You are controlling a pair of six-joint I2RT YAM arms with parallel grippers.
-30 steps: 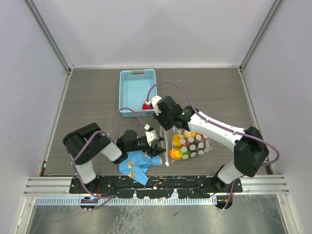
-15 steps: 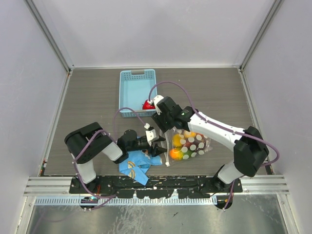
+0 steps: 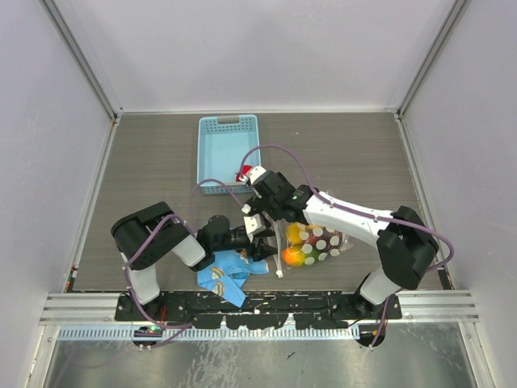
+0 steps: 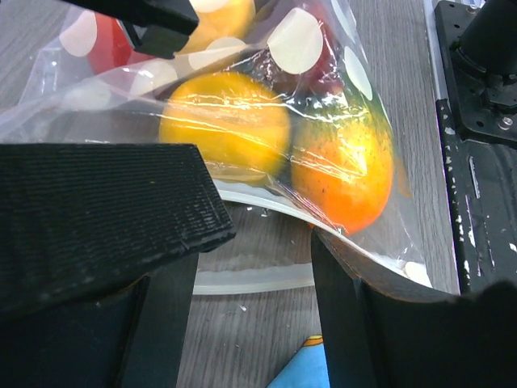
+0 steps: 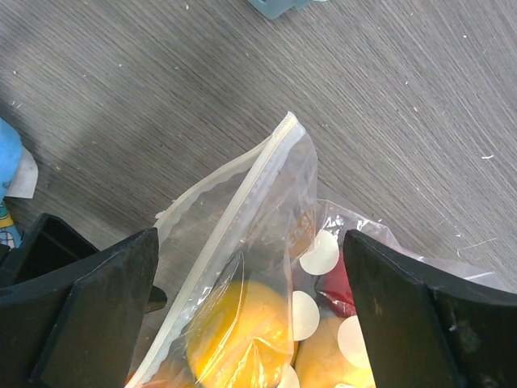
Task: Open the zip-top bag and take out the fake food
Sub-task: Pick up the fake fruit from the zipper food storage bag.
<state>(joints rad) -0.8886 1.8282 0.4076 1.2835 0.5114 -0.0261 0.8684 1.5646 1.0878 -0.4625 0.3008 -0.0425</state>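
A crinkly clear dotted plastic bag [image 3: 317, 239] lies on the grey streaky surface [image 3: 363, 162], with shiny round plastic fruits [image 3: 292, 255] inside. The left tool [image 4: 258, 267], at its 9 o'clock, is spread around the white zip edge [image 5: 234, 202]. The right tool [image 5: 250, 307], at 11 o'clock, is spread above it.

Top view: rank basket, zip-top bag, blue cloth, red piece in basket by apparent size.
1. Light blue basket
2-3. Zip-top bag and blue cartoon-print cloth: look alike, both partly hidden, so unranked
4. Red fake food

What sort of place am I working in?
Probably a robot test cell: plain white walls enclose the wood-grain table, a metal rail lines its near edge, and the zip-top bag holds fake food.
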